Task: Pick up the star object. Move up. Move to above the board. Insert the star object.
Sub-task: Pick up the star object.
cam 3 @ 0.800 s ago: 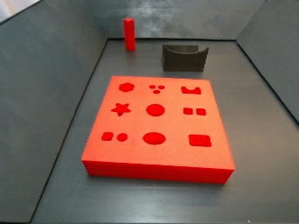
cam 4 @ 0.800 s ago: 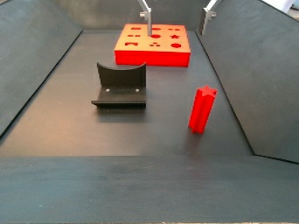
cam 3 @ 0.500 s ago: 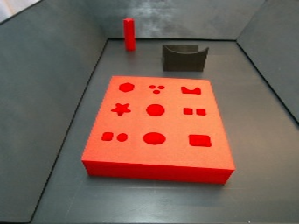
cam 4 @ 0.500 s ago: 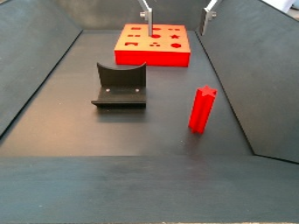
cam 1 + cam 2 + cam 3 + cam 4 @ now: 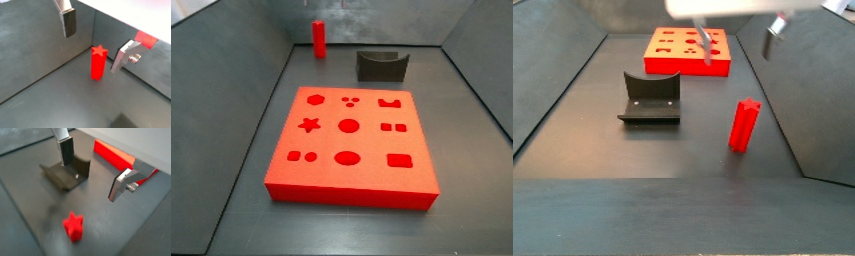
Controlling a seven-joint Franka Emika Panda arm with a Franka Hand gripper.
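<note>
Red and upright, the star object point(image 5: 98, 63) is standing free on the floor, below the spread-open, empty gripper point(image 5: 95, 37), while only the side views are showing the board's point(image 5: 352, 142) cut-outs.

Open floor around star object point(image 5: 746, 124), end effector point(image 5: 742, 46) above.

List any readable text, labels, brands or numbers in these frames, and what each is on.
None readable in any view.
The board carries only cut-out shapes, no lettering.
The star object is plain red.
The fixture is unmarked.
The gripper, above the star object with jaws open, shows no markings on its fingers.
</note>
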